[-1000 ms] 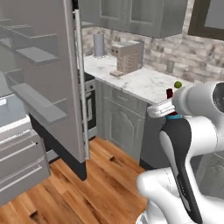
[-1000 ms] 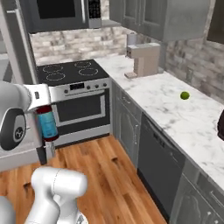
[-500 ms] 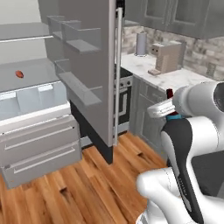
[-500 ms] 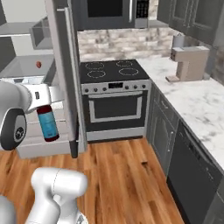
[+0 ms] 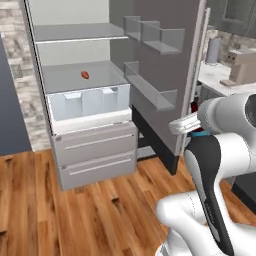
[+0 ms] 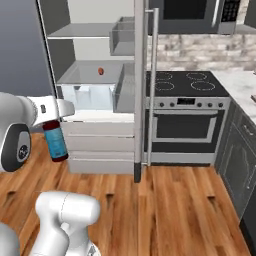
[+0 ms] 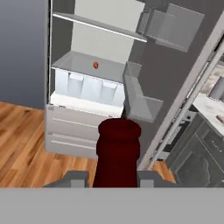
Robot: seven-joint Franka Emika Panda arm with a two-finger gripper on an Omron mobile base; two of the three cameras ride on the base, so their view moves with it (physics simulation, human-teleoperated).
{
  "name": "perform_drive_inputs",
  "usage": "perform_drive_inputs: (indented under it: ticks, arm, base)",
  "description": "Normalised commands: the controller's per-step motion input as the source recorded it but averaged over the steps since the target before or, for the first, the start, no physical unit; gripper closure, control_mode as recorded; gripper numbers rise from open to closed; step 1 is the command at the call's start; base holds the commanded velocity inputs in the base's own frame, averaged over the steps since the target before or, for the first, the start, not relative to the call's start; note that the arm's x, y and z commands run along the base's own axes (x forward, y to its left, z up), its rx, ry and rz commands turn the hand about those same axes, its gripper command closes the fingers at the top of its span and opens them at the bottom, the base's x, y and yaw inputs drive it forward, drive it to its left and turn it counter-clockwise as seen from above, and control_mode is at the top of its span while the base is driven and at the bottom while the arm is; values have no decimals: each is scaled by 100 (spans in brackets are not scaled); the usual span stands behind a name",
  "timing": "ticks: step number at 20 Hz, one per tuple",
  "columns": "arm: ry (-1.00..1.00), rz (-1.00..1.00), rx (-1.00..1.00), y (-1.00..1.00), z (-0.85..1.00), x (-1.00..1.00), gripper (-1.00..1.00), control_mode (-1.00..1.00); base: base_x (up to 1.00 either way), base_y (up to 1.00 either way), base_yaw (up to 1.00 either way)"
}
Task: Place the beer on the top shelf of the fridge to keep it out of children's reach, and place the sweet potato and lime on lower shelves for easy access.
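My gripper [image 7: 116, 177] is shut on the neck of the beer [image 7: 117, 151], a dark red bottle with a blue label. The beer [image 6: 55, 142] hangs below the hand at the left, in front of the open fridge [image 6: 75, 55]. The sweet potato [image 5: 85, 75] lies on a lower shelf [image 5: 65, 80] just above the bluish drawer; it also shows as the small orange-red sweet potato [image 6: 101, 71] and sweet potato [image 7: 96, 65]. The highest shelf plate in view [image 5: 80, 32] is bare. The lime is out of view.
The fridge door [image 5: 165, 65] stands open to the right, with grey racks [image 5: 150, 45] on its inside. Under the bluish drawer [image 5: 90, 102] sit two grey drawers [image 5: 95, 150]. A stove [image 6: 185, 100] stands right of the door. Wood floor [image 5: 50, 210] lies in front.
The whole picture has swung from the counter and stove round to the open fridge, so the base has moved. The beer stays in my shut gripper.
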Motion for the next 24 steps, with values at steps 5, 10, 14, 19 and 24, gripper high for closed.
perform_drive_inputs:
  ticks: [5,10,14,19,24]
  arm:
    - [0,0,0,0,0,0,100,100]
    - [0,0,0,0,0,0,100,100]
    - [0,0,0,0,0,0,100,100]
    - [0,0,0,0,0,0,100,100]
    - [0,0,0,0,0,0,100,100]
  base:
    - [39,76,28]
    - [91,21,12]
    - [100,0,2]
    - [100,0,1]
    - [93,-3,0]
